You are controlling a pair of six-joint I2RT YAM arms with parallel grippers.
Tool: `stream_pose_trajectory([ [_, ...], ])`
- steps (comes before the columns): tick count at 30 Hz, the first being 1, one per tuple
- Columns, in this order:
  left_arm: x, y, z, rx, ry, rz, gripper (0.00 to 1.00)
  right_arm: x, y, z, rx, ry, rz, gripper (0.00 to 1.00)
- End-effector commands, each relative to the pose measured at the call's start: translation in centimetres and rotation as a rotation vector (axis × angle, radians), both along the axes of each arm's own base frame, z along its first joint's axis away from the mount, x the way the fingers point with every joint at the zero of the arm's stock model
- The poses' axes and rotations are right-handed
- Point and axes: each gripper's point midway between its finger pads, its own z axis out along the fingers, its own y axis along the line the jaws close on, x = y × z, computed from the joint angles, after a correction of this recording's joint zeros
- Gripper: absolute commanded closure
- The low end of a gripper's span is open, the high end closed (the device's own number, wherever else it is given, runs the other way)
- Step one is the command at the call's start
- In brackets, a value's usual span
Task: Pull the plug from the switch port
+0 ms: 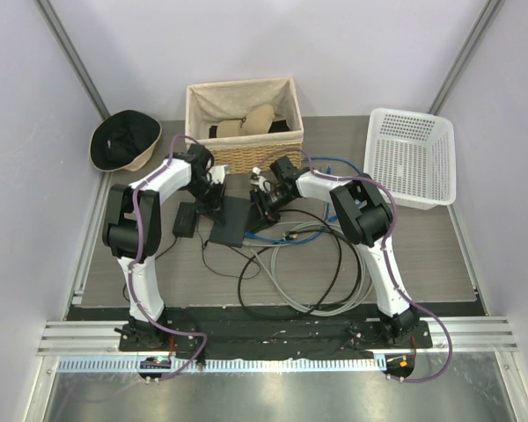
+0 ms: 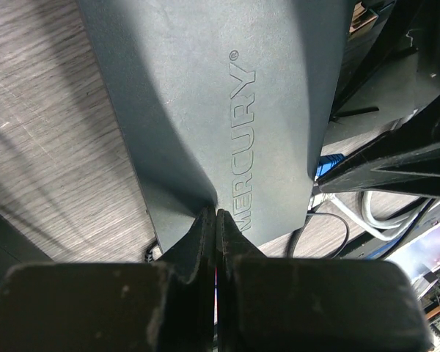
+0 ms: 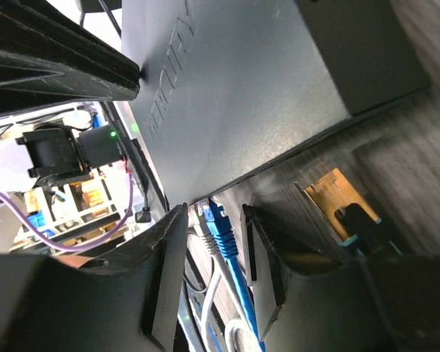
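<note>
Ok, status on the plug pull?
Left pincer shut, tips on the black box. Right pincer open, straddling the blue plug, still plugged in. Grey plug close beside it.

fig. 1. the brand name "mercury", followed by a small circled "r" mark, is moulded into the flat top of the black box [image 2: 205,88] and reads along its length in the left wrist view. the right wrist view shows the same word on the same top, fainter and slanted. no other lettering is legible.
</note>
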Motion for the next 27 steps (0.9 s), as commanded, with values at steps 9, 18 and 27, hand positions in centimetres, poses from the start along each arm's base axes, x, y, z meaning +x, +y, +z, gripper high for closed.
stream_pose_trajectory([
  [9, -1.2, 1.9, -4.1, 0.116, 0.059, -0.012, 1.00, -0.3, -1.2, -4.5, -0.069, -0.032, 0.031, 0.59],
  [18, -1.3, 2.1, -4.3, 0.131, 0.054, -0.011, 1.00, -0.7, -0.7, -4.7, -0.103, -0.066, 0.050, 0.55],
  [27, -1.4, 2.3, -4.5, 0.141, 0.056, -0.013, 1.00, -1.1, -0.2, -4.4, -0.072, -0.067, 0.077, 0.64],
])
